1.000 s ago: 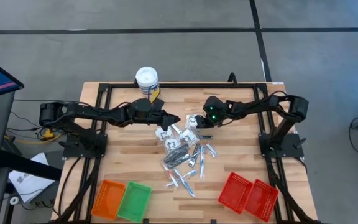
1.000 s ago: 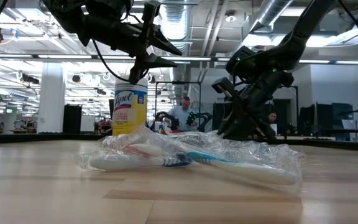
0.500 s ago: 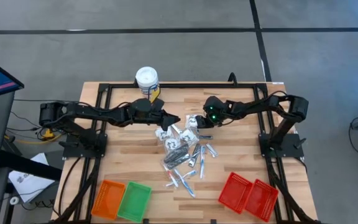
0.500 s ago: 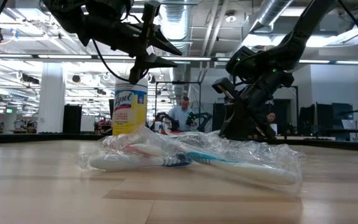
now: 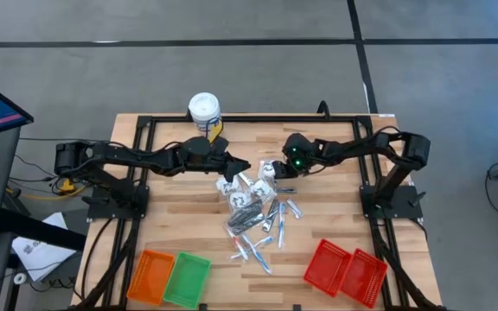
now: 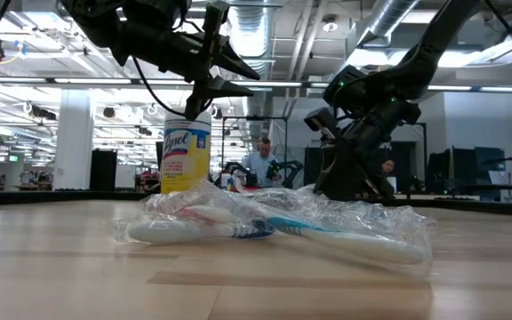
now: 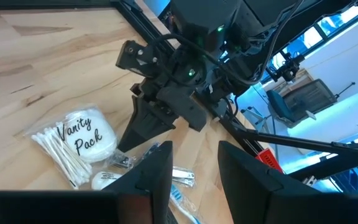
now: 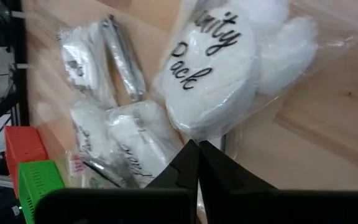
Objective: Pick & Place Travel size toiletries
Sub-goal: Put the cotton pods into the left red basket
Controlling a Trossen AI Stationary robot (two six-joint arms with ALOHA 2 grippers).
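wooden table (image 5: 162,216) with a black frame running along its far and side edges. left arm reaches in from the left side, right arm from the right; both meet over the middle, toward the far half. the near corners hold mesh baskets: orange basket (image 5: 144,276) and green basket (image 5: 186,279) touching side by side at the near left edge, two red baskets (image 5: 345,271) side by side at the near right edge. bare wood lies between the basket pairs and on both flanks under the arms.

yellow canister (image 5: 204,111) with a white lid stands at the far edge, just behind the left arm.

travel size toiletries (image 5: 256,212) lie in a loose pile at the table centre, trailing toward the near edge, well apart from all baskets. in the low view wrapped toothbrushes (image 6: 274,227) in clear plastic lie nearest the camera.

left gripper (image 5: 242,167) hovers above the far end of the pile, fingers (image 7: 149,177) parted with nothing between them.

right gripper (image 5: 272,169) is at the far edge of the pile facing the left one, its fingers (image 8: 185,168) pressed together at the edge of a clear bag, the vanity pack (image 8: 213,78); it looks pinched on the bag's plastic, though the contact is hard to make out. the same pack (image 7: 78,142) with cotton swabs lies on the wood beside that gripper.
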